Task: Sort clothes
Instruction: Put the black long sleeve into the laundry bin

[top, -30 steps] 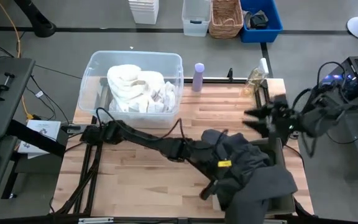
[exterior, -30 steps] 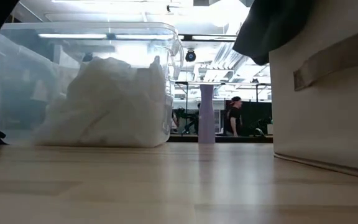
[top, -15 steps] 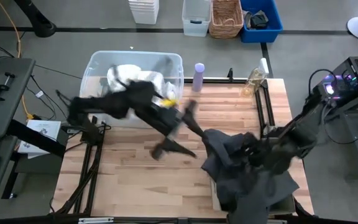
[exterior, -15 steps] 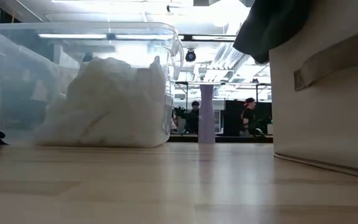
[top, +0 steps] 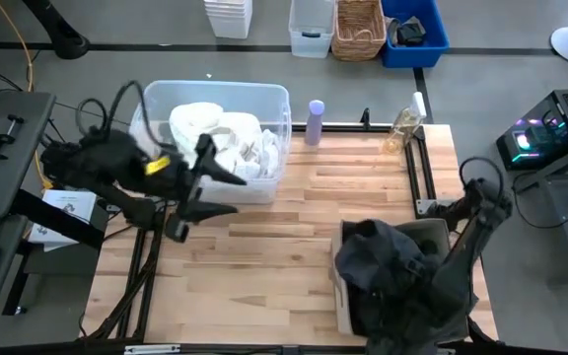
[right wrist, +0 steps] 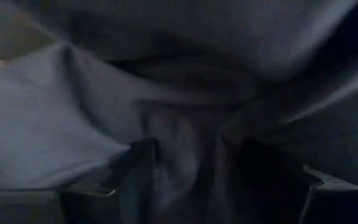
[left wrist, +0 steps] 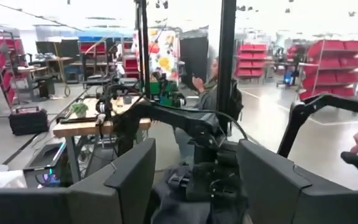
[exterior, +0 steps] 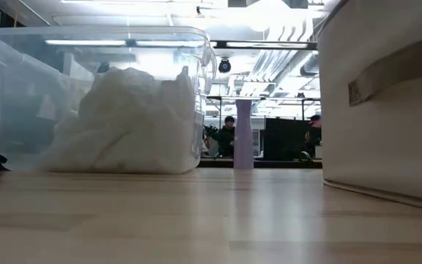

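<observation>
White and cream clothes [top: 223, 140] lie heaped in a clear plastic bin [top: 146, 108] at the far left, also in the low view [exterior: 123, 121]. Dark grey garments [top: 392, 271] are piled in a beige fabric box [exterior: 379, 110] at the near right. My left gripper [top: 227, 193] hangs open and empty beside the bin's near side, and its open fingers show in its wrist view [left wrist: 196, 180]. My right gripper [right wrist: 188, 174] is sunk into the dark pile, fingers apart. The plaid shirt and the green garment are out of view. My right gripper comes from above, slanting down into the top of the dark grey pile. Its two fingers [right wrist: 138, 177] stand apart, pressed into the cloth, with a raised fold [right wrist: 182, 140] between them. One layer or several, I cannot tell. The pile rests in the box.
A lilac bottle [top: 315, 121] stands at the far edge right of the bin, also in the low view [exterior: 244, 133]. A clear bottle [top: 402, 126] stands at the far right. Bare wood [top: 264, 266] lies between bin and box. People show in the room behind.
My left gripper has swung away from the dark pile toward the table's left and far side, ending beside the bin. My right gripper has gone from the right edge toward the near edge and down into the pile. The dark cloth that hung over the box's side is gone from there.
</observation>
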